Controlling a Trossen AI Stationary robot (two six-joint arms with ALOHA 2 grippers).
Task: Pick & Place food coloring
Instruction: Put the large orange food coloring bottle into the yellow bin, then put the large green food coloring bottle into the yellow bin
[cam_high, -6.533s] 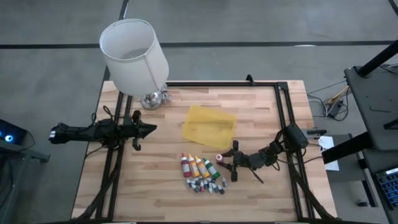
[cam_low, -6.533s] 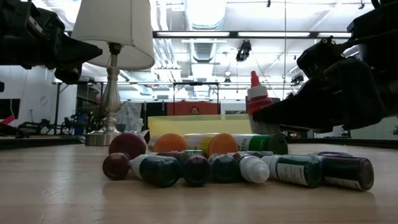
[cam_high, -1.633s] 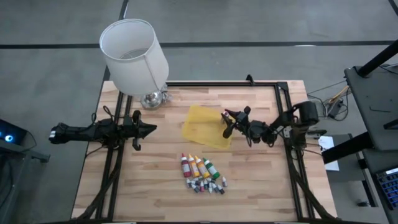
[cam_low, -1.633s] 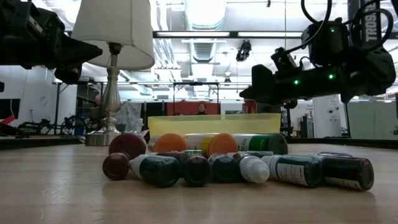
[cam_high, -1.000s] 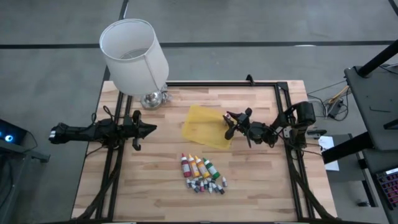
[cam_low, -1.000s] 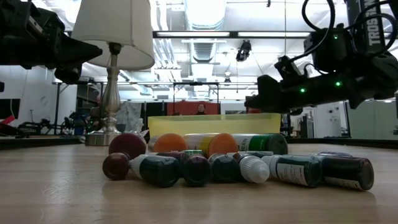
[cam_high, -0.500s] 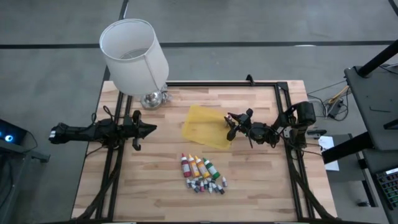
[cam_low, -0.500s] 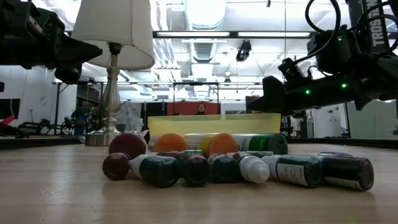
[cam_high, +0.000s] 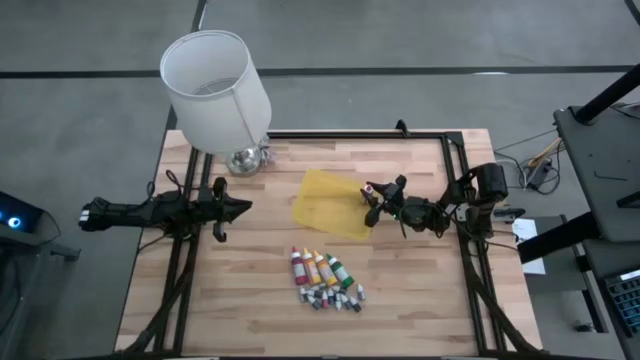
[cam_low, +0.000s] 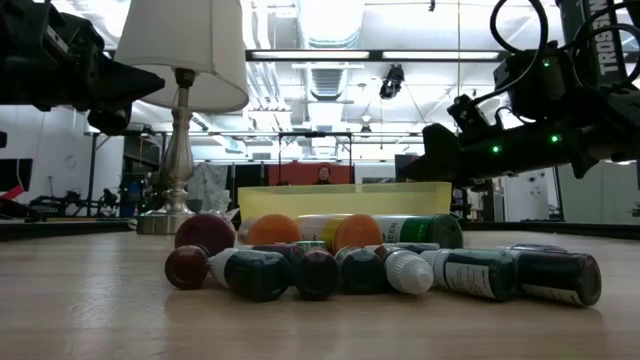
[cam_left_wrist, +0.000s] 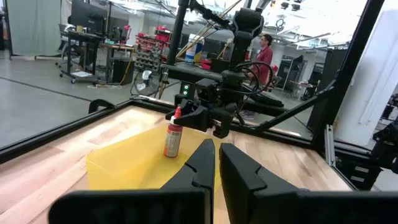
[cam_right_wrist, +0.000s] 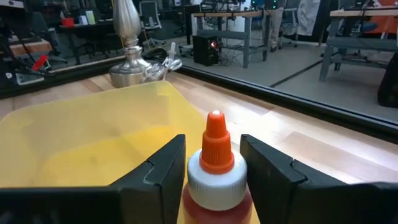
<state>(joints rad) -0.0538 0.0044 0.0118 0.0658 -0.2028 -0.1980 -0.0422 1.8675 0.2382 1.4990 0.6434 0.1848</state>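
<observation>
My right gripper (cam_high: 373, 196) is at the right edge of the yellow tray (cam_high: 335, 203) and is shut on a red food coloring bottle (cam_left_wrist: 172, 135) with a white collar and orange tip. The other food coloring lies on the table nearer the near edge. It is a row of red, orange, yellow and green bottles (cam_high: 318, 268) with several small vials (cam_high: 332, 297) in front of them; the low view shows them close up (cam_low: 330, 255). My left gripper (cam_high: 238, 207) hangs shut over the table's left side, touching nothing. My right gripper pinches the red bottle between its two fingers (cam_right_wrist: 163, 171) on the upper body just below the white collar (cam_right_wrist: 216, 182). The fingers come level from the table's right side. The bottle stands upright with its base (cam_left_wrist: 169, 154) low in the tray; whether it rests there I cannot tell.
A lamp with a white shade (cam_high: 215, 88) stands on its silver base (cam_high: 246, 159) at the far left corner. Black frame rails (cam_high: 455, 190) run along the table's sides and far edge. Bare wood lies left of and in front of the bottles.
My right gripper, still shut on the red bottle, has risen a little and swept across to the tray's right edge and then held nearly still. The bottles on the table have not moved.
</observation>
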